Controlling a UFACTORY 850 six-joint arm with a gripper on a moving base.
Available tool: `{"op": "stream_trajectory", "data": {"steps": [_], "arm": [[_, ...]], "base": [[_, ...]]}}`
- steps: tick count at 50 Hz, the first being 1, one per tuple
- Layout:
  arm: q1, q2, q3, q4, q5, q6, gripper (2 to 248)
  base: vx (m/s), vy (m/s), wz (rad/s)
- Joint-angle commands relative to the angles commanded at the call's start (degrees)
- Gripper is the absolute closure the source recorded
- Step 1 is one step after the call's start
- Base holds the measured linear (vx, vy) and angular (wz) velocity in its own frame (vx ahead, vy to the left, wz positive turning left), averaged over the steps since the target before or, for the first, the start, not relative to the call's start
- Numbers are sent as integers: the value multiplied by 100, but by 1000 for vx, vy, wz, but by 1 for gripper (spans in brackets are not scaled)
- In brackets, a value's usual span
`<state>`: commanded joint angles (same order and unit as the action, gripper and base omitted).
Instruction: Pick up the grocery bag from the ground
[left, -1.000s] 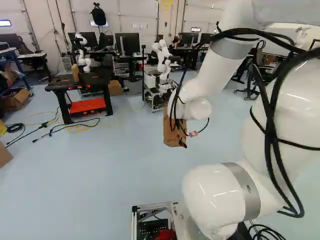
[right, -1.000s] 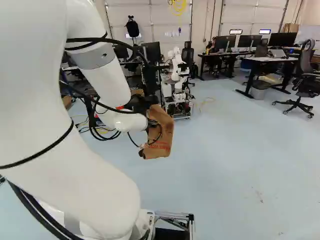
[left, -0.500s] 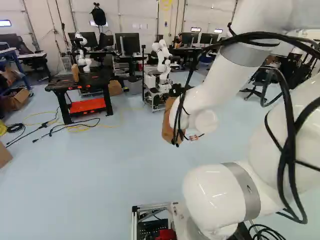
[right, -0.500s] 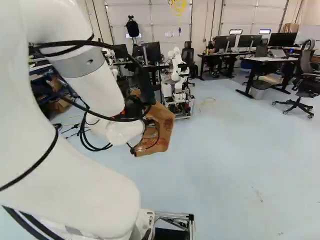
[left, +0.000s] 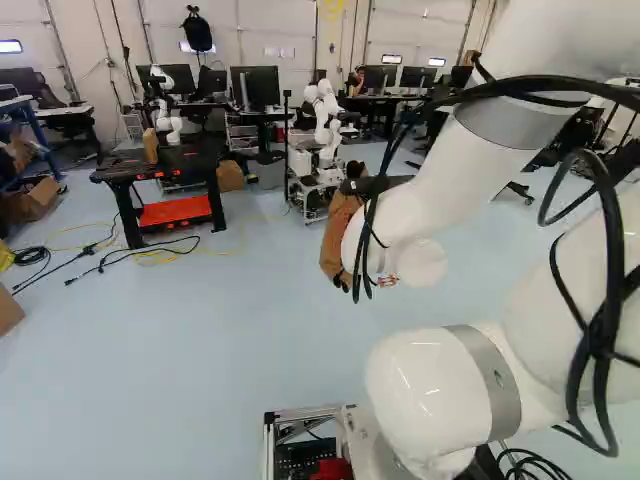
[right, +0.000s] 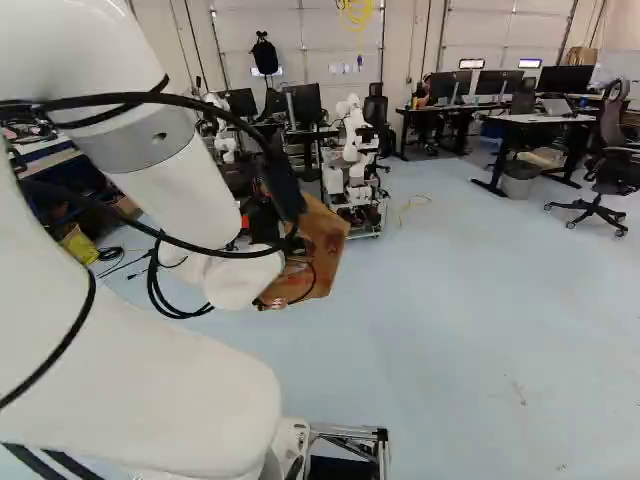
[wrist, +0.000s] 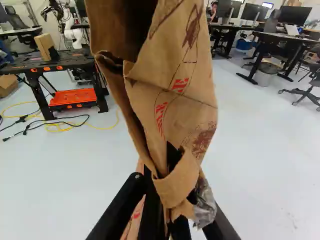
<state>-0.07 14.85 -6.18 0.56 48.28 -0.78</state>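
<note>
Well beyond the brown bag (wrist: 187, 112) stands a black workbench (wrist: 65, 60).

A brown paper bag (left: 338, 240) is hanging beyond the white robot arm (left: 450, 185), which is partly hiding it; a narrow cardboard box (left: 150, 146) is standing between the left and right edges of a black workbench (left: 192, 158); an orange tray (left: 175, 211) is resting on its lower level; another robot (left: 322, 112) is standing farther back.

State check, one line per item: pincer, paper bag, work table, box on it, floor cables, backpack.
Pincer: closed on the bag's gathered paper.
Paper bag: gripped, creased, tilted in the right base view, looks off the floor.
Work table: standing upright.
Box: upright on the table.
Cables: loose on the floor.
Backpack: hanging.
</note>
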Motion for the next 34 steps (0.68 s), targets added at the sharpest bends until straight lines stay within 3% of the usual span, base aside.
{"op": "stream_trajectory", "data": {"steps": [34], "arm": [[7,115,118,-56,172,78,229]], "base": [[0,0,0]]}}
